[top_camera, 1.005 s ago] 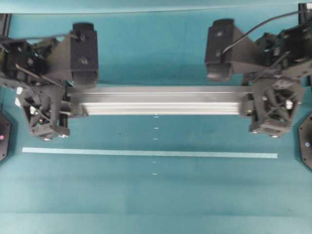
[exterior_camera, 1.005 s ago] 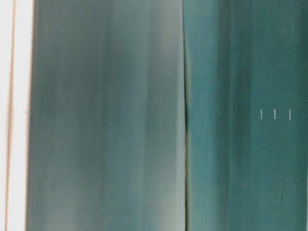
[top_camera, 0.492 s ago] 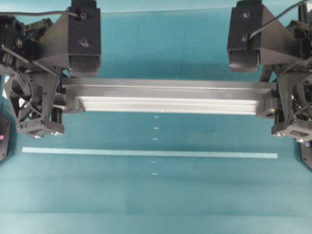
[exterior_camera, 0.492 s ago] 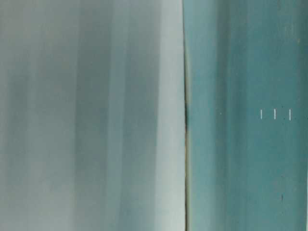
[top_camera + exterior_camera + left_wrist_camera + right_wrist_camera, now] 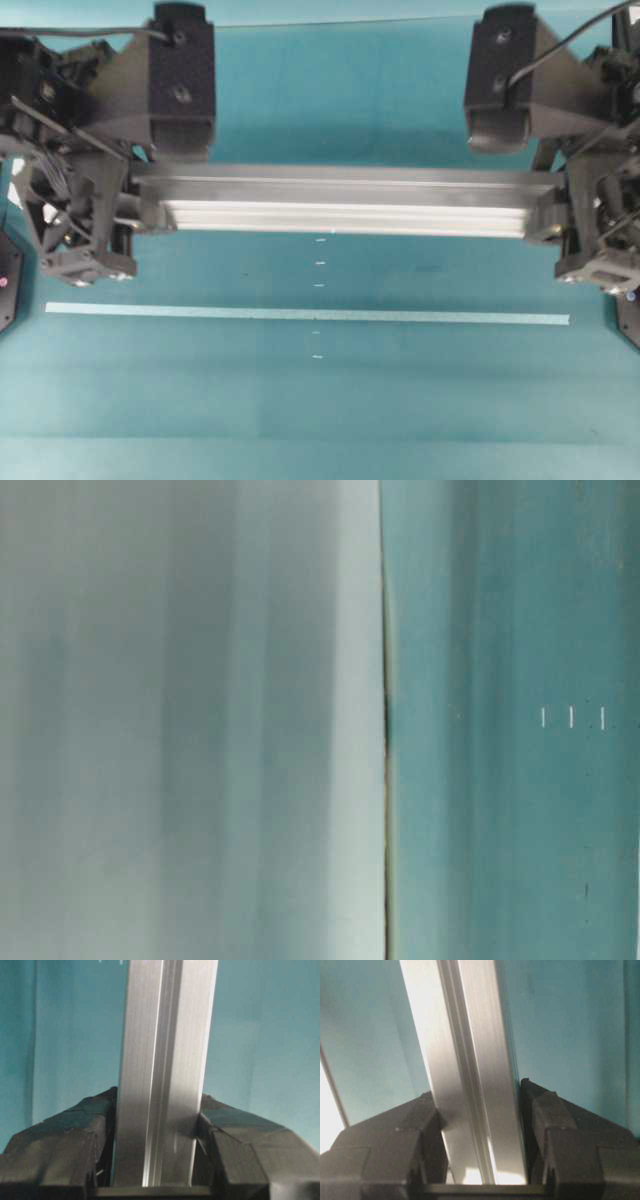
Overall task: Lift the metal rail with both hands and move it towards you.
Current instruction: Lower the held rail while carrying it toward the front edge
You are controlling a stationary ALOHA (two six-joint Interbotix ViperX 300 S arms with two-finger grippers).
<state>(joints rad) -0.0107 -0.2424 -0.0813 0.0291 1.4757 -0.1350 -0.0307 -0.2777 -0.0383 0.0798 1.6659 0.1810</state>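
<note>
left gripper [image 5: 157, 1160] pinching metal rail [image 5: 345, 203] at its left end | right gripper [image 5: 480, 1145] pinching right end | tape strip [image 5: 300, 315] nearer the camera side, apart

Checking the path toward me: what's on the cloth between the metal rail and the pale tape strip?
Overhead view: only small white tick marks between the metal rail and the tape strip.
</note>
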